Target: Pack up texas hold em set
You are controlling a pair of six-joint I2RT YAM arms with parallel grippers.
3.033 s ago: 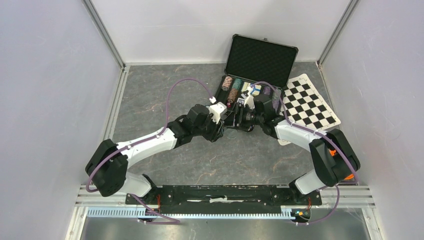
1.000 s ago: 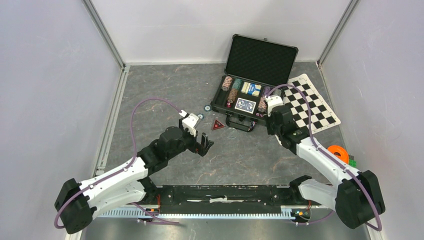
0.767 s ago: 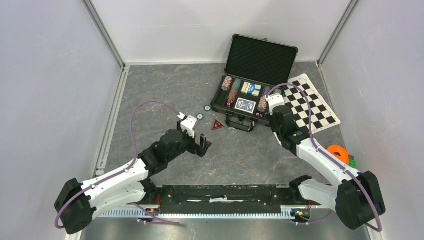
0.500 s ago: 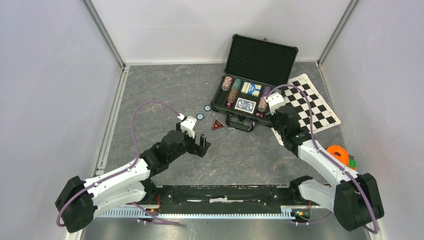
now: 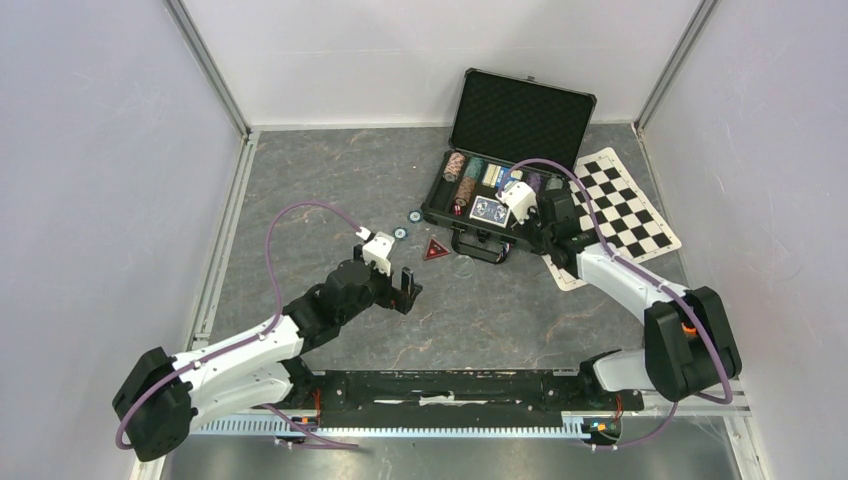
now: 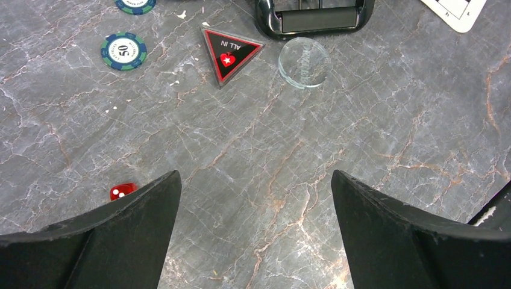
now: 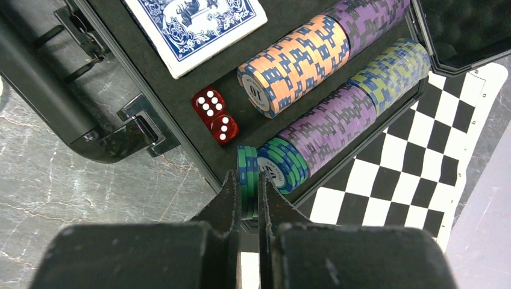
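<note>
Two arms work a poker set on the gray surface (image 6: 373, 144). The right pincer (image 7: 247, 182) is clamped on a few green chips (image 7: 246, 158), held on edge at a chip row's end inside the open black case (image 5: 520, 120), beside two red dice (image 7: 216, 114). The left pincer (image 6: 254, 177) hangs spread wide above the surface, a red die (image 6: 123, 191) by its finger, the triangular marker (image 6: 231, 53) and a loose chip (image 6: 123, 50) beyond.

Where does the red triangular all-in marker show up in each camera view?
Top external: red triangular marker on the table, left of the case handle.
Left wrist: upper centre.
Right wrist: not in it.
Shared landmark: checkered mat, in all three.
</note>
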